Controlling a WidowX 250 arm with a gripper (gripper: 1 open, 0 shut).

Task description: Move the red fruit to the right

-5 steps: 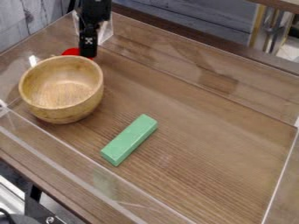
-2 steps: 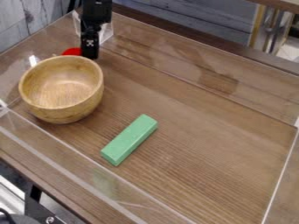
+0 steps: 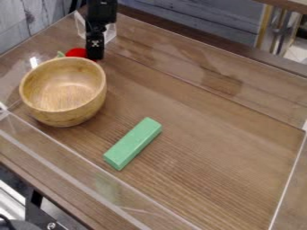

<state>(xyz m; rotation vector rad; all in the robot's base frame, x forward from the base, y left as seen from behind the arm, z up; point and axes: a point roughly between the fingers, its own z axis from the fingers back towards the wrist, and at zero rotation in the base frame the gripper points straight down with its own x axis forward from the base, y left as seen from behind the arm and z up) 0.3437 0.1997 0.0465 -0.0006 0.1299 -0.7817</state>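
**Gripper down at the red fruit beside the bowl**

While only one camera view is on hand, it shows the whole setup from the front. Taking the wooden bowl as the landmark, the red fruit sits just beyond its far rim, a small red patch largely hidden by the gripper, which points straight down right over it with its fingers down at the fruit.

From here the likely trouble is a poor grasp: the fruit is round and glossy, so jaws closing off-centre could squirt it away, possibly against the bowl. With the bowl's rim so near, a finger could also clip it and shove the bowl.

To the near right of the bowl lies a flat green block, well apart from the fruit. Right of the bowl the surface looks open, and low clear walls edge it.
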